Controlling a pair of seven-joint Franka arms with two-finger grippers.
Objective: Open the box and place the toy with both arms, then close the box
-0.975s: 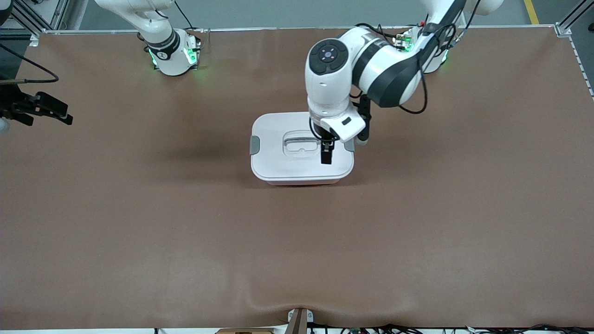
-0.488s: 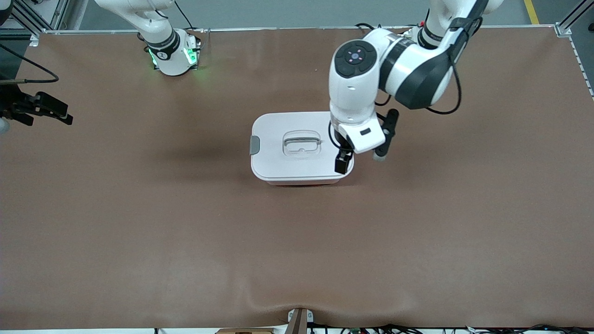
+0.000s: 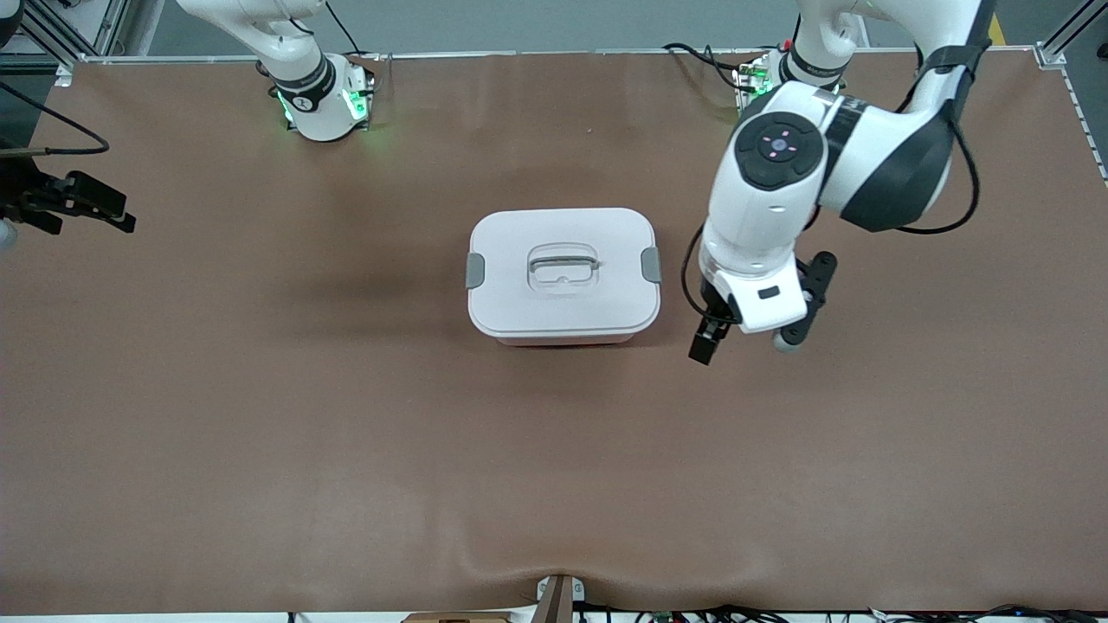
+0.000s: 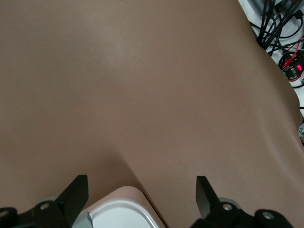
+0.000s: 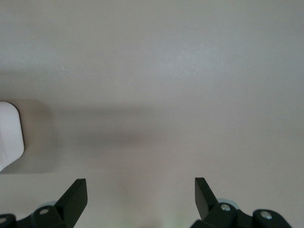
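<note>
The right gripper [image 5: 140, 199] has its two black fingers [image 5: 75, 194] spread wide apart, with nothing between them. Under them is a plain, pale grey surface [image 5: 180, 76]. A soft dark shadow [image 5: 109, 135] runs across it. At one edge of the picture a small white rounded thing [image 5: 9, 135] peeks in. I cannot tell what it is.

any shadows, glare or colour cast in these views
Front view: even light, a soft shadow on the table beside the box toward the right arm's end, green glow at both arm bases. Left wrist view: mild sheen on the brown mat. Right wrist view: washed-out greyish cast, a faint shadow band.
</note>
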